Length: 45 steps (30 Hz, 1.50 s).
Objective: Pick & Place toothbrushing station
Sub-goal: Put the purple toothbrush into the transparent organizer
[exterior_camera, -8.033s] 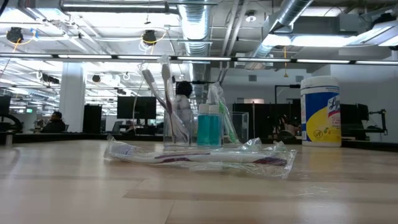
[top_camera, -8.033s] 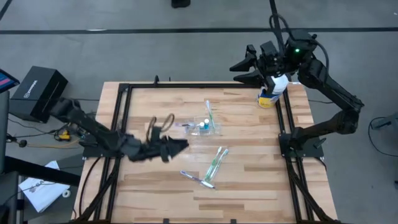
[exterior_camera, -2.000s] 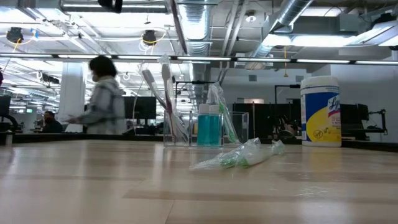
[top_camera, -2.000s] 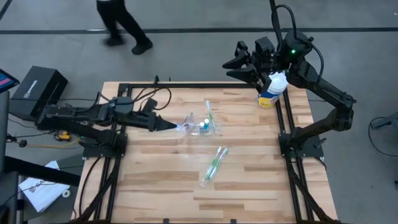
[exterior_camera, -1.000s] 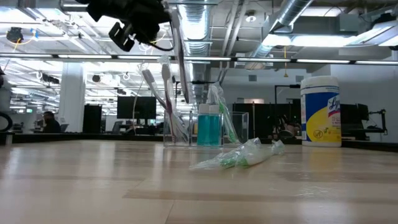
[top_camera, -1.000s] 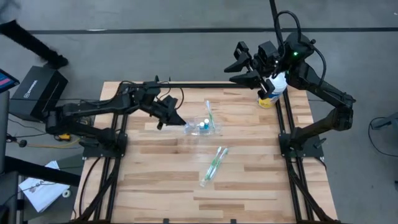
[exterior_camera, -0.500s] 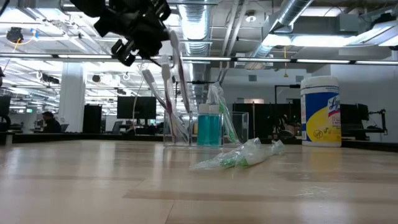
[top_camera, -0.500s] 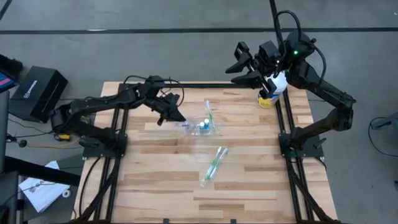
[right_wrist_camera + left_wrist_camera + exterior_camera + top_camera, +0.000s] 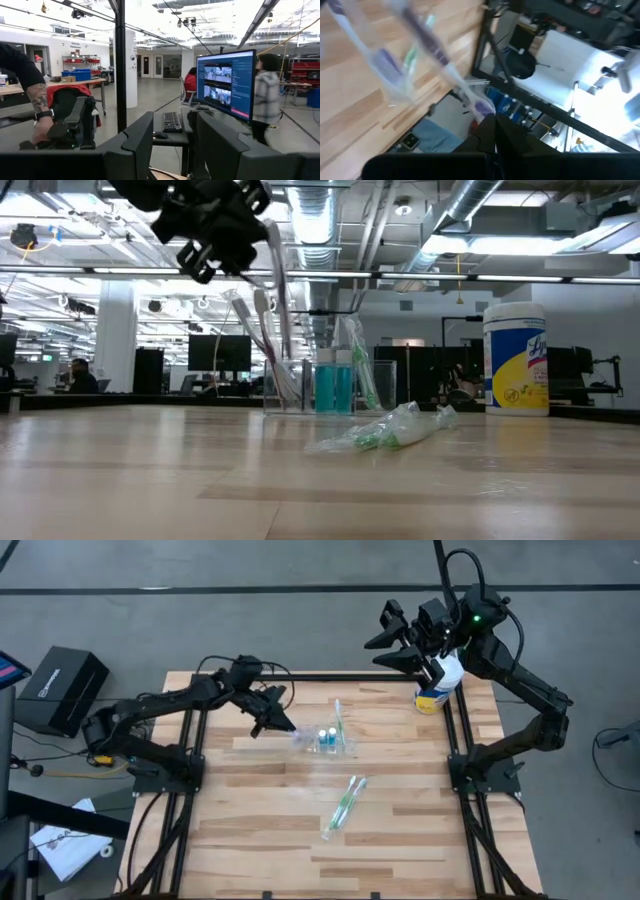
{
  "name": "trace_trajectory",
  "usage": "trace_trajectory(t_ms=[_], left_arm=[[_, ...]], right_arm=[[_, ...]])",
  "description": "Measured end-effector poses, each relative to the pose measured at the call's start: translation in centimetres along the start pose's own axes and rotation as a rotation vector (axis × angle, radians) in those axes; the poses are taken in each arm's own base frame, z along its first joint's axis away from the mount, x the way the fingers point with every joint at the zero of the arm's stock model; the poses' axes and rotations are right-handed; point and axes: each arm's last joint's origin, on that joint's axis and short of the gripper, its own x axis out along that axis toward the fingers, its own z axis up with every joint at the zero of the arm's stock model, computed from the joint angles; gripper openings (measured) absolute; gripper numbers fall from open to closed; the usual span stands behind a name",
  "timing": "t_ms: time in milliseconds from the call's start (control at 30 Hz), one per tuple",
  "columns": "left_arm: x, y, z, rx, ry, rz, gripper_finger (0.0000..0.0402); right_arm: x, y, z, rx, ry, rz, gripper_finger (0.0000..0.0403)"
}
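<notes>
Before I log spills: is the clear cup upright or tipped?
Upright: in the low view the cup stands on its base, brushes sticking up.

Both arms are matte black, built from slim boxy links with chunky joint housings, each bolted to a black tube frame along the edge of the surface (image 9: pixel 260 830). Left arm (image 9: pixel 150 712) has loose black cables looping off the wrist by its end effector (image 9: pixel 282 725); right arm (image 9: pixel 520 670) has a thick black cable arcing up from the upper link and a small green LED lit near the wrist, just behind its end effector (image 9: pixel 385 645). Fingers (image 9: pixel 137 142) are flat black angular plates, no markings readable.
</notes>
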Motion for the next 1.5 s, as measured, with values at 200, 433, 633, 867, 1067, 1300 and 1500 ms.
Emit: trace_trajectory(t_ms=[200, 433, 633, 867, 1067, 1300, 1500], left_arm=[[-1.9, -0.9, -1.3, 0.005, -0.061, -0.043, 0.0000], [-2.0, -0.8, -1.4, -0.003, -0.067, -0.038, 0.0000], [-1.7, -0.6, -1.0, -0.012, -0.046, -0.025, 0.0000], [-0.1, 0.7, 0.8, -0.037, 0.005, 0.025, 0.0000], [1.0, 1.8, 2.2, -0.061, 0.059, 0.054, 0.0000], [0.5, 2.4, 3.9, -0.079, 0.031, 0.046, 0.0000], [0.2, 3.1, 5.2, -0.096, 0.007, 0.052, 0.0000]], right_arm=[[-0.1, 0.0, 0.2, -0.018, -0.014, -0.001, 0.0140], [0.0, 0.1, 0.6, -0.015, -0.043, 0.009, 0.0141], [0.0, 0.1, 0.6, -0.015, -0.043, 0.009, 0.0144], [0.0, 0.1, 0.6, -0.015, -0.043, 0.008, 0.0140], [0.0, 0.1, 0.6, -0.014, -0.042, 0.008, 0.0140], [0.0, 0.1, 0.6, -0.015, -0.042, 0.008, 0.0144], [0.0, 0.1, 0.6, -0.017, -0.042, 0.008, 0.0140]])
